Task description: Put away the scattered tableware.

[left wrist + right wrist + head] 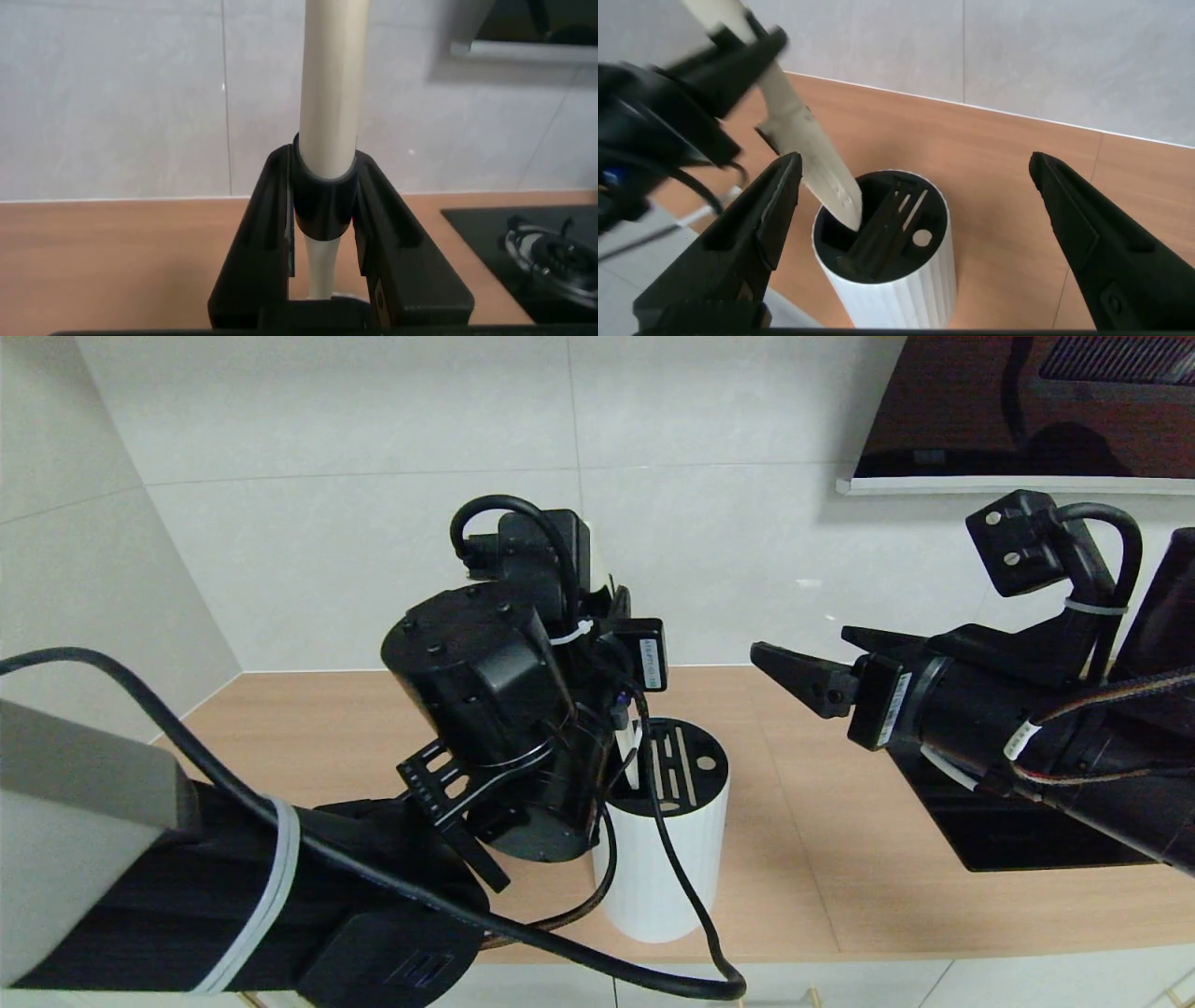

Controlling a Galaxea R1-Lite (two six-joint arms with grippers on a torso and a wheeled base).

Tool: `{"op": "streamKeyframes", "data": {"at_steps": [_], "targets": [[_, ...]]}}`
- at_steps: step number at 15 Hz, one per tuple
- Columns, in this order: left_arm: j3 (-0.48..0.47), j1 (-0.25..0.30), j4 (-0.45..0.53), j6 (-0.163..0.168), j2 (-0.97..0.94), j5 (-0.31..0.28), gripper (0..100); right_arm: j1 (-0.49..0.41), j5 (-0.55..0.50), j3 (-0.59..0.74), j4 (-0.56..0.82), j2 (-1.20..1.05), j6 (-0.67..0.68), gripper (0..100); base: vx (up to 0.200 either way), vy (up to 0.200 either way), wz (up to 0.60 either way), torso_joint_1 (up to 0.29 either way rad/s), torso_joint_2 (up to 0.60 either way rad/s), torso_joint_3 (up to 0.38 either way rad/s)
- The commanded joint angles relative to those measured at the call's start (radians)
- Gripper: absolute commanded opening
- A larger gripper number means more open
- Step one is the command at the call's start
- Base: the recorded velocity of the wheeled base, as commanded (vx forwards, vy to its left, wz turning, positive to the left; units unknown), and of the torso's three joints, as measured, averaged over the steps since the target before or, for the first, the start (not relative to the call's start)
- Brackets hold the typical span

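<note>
- Nearest the head camera, the left arm (233, 887) blocks most of the left gripper (325, 201). The left wrist view shows its fingers clenched on the black collar of a cream-handled, cream-bladed knife (332, 84).
- Above those fingers the knife's round handle is cut off by the picture's edge.
- Its blade slants down to the black slotted top of the white ribbed cylindrical holder (896, 280). The tip meets that top, but whether it sits inside a slot is hard to make out.
- Above and to the right of the holder hangs the right gripper (915, 168), its fingers spread wide and grasping nothing.
- Under the holder lies a light wooden countertop (840, 859).
- Right of the holder sits a black cooktop (1008, 840), partly hidden by the right arm (1027, 728).
</note>
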Motion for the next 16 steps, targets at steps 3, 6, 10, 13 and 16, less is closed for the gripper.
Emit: {"op": "streamKeyframes", "data": {"at_steps": [3,6,10,13,16], "targets": [[0.008,-0.029,0.001,-0.020,0.037,0.002,0,0.000,-0.002,0.000,0.000,0.001,0.000,100,0.000,0.000,0.00,0.000,0.00,0.000],[0.037,-0.035,0.001,-0.032,0.064,0.002,0,0.000,0.000,0.000,0.000,0.001,0.000,100,0.000,0.000,0.00,0.000,0.00,0.000],[0.061,-0.037,0.000,-0.044,0.118,0.002,0,-0.002,0.000,0.000,0.000,0.003,0.000,100,0.000,0.000,0.00,0.000,0.00,0.000],[0.063,-0.035,0.000,-0.063,0.162,0.003,0,-0.002,-0.002,0.002,0.000,0.007,0.000,100,0.000,0.000,0.00,0.000,0.00,0.000],[0.063,-0.029,0.001,-0.064,0.176,0.003,0,0.000,0.000,0.002,0.000,0.009,0.000,100,0.000,0.000,0.00,0.000,0.00,0.000]]}}
